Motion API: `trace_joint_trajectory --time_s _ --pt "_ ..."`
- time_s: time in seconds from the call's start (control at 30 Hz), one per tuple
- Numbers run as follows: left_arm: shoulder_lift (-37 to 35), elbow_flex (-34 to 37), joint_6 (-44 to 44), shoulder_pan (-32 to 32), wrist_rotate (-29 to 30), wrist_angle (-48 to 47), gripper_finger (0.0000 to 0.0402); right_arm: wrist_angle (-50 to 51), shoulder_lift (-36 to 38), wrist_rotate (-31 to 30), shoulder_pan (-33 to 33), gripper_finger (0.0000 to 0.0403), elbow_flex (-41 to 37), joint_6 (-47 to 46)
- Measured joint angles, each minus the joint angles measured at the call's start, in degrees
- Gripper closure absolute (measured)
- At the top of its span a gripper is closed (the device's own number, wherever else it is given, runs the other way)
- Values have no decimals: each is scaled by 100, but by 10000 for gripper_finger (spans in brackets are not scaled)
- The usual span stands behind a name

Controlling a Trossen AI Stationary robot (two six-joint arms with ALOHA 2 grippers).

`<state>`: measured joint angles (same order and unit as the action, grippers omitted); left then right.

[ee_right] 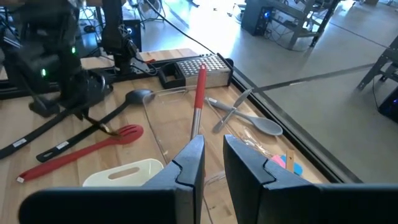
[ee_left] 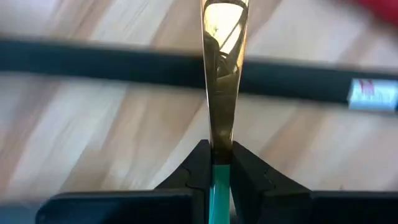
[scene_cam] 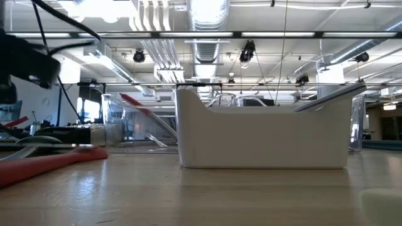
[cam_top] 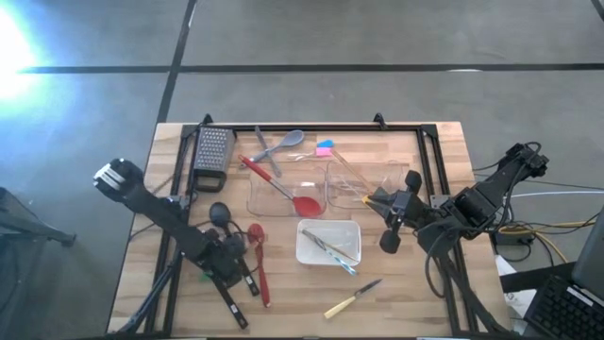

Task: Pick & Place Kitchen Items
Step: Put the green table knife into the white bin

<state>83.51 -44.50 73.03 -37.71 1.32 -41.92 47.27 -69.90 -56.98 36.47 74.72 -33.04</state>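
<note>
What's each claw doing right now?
Left gripper shut on gold utensil. Right gripper idle, empty, over clear bin. Nothing blocking.

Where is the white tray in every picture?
High view: the white tray sits mid-table, just below the clear bins.
Low view: it fills the middle.
Left wrist view: not in it; only the left end effector shut on a gold utensil.
Right wrist view: just past the fingers.
Shared landmark: the red slotted spatula beside it.

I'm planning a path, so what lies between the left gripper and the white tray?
A red slotted spoon lies between left gripper and white tray, seen in the high view.
</note>
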Motion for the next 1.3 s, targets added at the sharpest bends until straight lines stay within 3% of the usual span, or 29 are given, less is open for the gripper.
trace_joint_trajectory --time_s 0.13,0.27,0.37,0.57,0.67,0.73,0.83,0.97,1.13,1.3 --pt "-640 -43 -76 7 47 -185 365 4 1 -1 0 351 0 0" --pt "-1390 -243 -283 0 773 -397 365 7 1 -1 0 351 0 0" --pt "-1944 -349 -729 0 1767 -459 365 7 1 -1 0 351 0 0" --pt "-2782 -268 -2339 14 4592 283 365 -14 -58 -143 -4 351 0 2" --pt "-3028 -126 -3615 103 5357 1286 365 -177 -182 -483 -16 351 -2 6" --pt "-3131 -18 -4630 253 5440 2159 365 -390 -302 -820 -47 351 -2 7" --pt "-3156 150 -6116 573 5010 3637 365 -694 -522 -1054 -151 351 -2 26" --pt "-3125 388 -7543 1228 3430 5259 365 -1131 -879 -1057 -363 351 -2 200" --pt "-2997 448 -7819 2253 1004 6157 365 -1572 -1177 -1057 -487 351 -7 357" --pt "-2650 438 -7785 3160 -776 6857 365 -1937 -1252 -1047 -485 351 -7 387"
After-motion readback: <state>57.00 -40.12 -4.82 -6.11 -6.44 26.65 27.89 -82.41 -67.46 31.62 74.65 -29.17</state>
